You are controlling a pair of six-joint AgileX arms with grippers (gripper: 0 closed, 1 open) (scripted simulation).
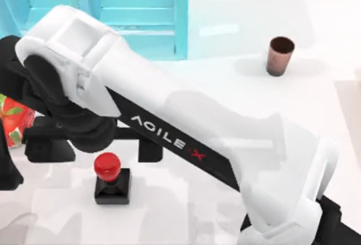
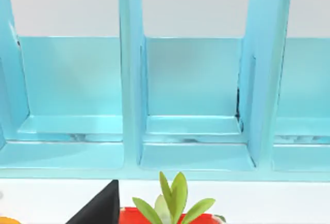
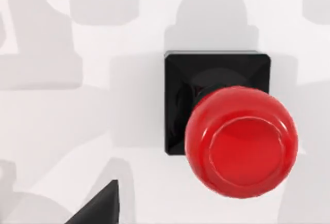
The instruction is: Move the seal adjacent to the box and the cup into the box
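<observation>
Here, our right arm (image 1: 186, 138) reaches from the lower right of the top view across to the left side, its white shell covering much of the table (image 1: 338, 30). Its black wrist end sits at the left, just above the seal (image 1: 111, 178). The claw itself is hidden under the arm, so we cannot tell whether it is released or clenched.

The seal stands upright on the table in the lower left of the top view, red knob over black square base, nothing touching it. In the right wrist view the seal (image 3: 227, 126) is seen from above, with a dark fingertip (image 3: 98, 208) at the lower edge, apart from it.

The cup (image 1: 280, 56) stands upright in the upper right, well apart from the seal.

The box (image 1: 141, 13), pale blue with dividers, lies at the upper left. A red strawberry-like thing (image 1: 14, 121) with green leaves sits at the left edge.

The left wrist view faces the box (image 2: 191, 90) compartments.
</observation>
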